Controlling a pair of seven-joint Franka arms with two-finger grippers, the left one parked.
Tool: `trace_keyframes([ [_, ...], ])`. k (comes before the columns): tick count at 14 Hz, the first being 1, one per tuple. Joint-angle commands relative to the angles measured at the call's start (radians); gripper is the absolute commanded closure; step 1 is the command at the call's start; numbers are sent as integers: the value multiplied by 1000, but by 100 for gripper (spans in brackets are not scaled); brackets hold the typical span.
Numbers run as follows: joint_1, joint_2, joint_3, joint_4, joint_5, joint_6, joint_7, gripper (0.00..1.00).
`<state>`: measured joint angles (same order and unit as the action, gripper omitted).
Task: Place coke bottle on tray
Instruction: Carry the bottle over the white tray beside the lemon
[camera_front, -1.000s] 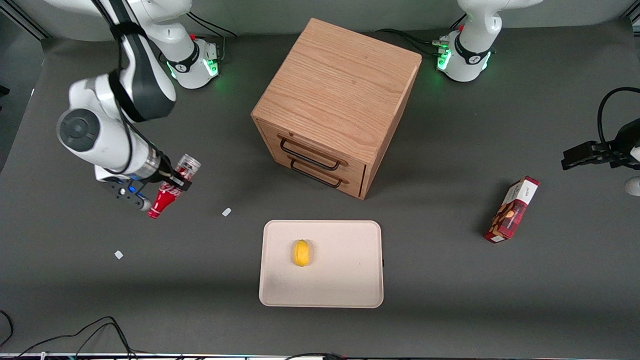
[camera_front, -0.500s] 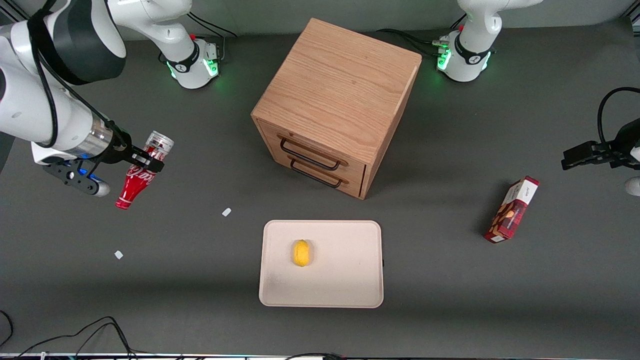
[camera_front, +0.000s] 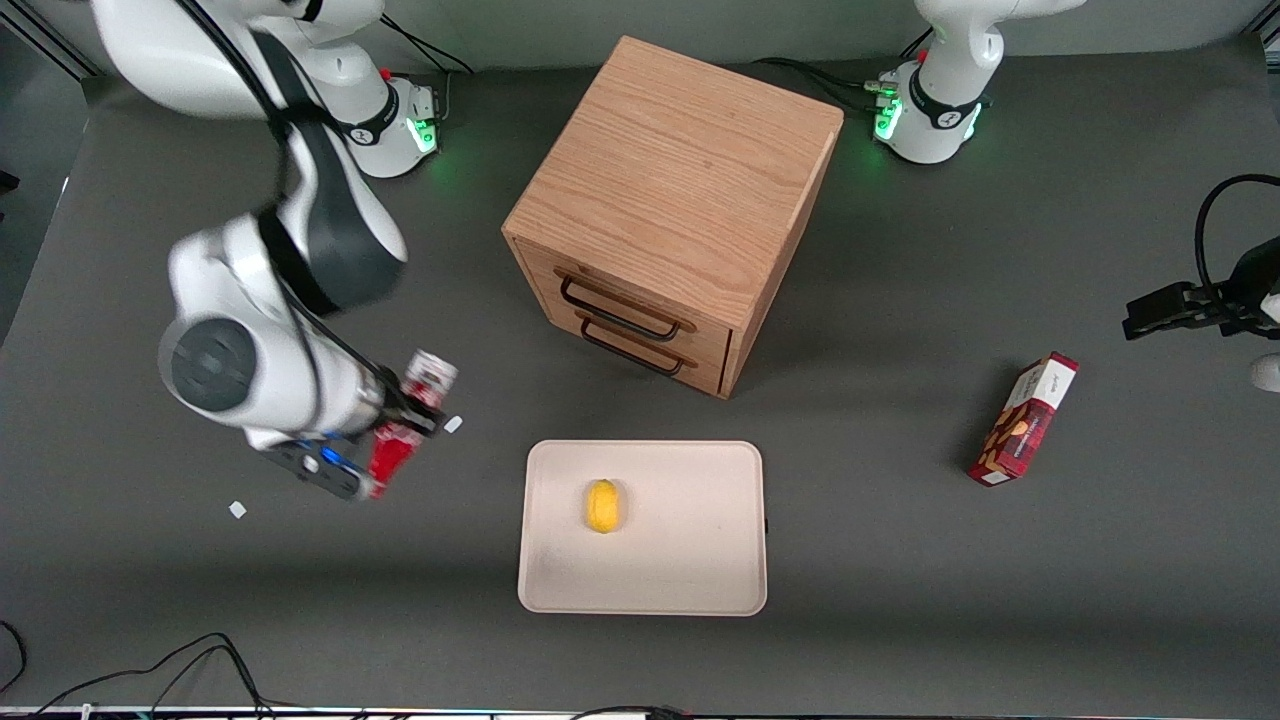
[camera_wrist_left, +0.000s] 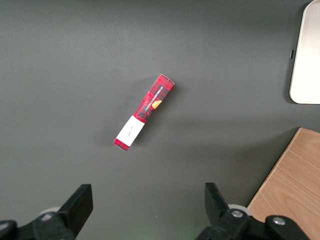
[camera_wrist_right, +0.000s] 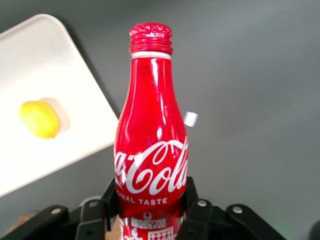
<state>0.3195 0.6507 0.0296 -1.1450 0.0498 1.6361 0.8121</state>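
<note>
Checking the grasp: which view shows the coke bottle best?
The right wrist view: the coke bottle fills it, clamped in the gripper. The front view shows it partly hidden by the arm; the left wrist view misses it.

Front view looks steeply down from high up, taking in the whole tabletop (camera_front: 900, 600) from a fair way off. Right wrist view sits right up close above the end effector (camera_wrist_right: 150, 210), facing along the coke bottle (camera_wrist_right: 151, 145) toward the tray (camera_wrist_right: 45, 75). Left wrist view stares straight down at the snack box (camera_wrist_left: 144, 112), catching a tray edge and cabinet (camera_wrist_left: 290, 185) corner, both shared with front.
</note>
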Motion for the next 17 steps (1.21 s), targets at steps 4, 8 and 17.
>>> trace_keyframes([
  [4,61,257,-19,200,-1,245,-34,100],
  [8,76,366,-20,218,-1,373,-237,100],
  [17,98,454,-34,257,-1,444,-350,100],
])
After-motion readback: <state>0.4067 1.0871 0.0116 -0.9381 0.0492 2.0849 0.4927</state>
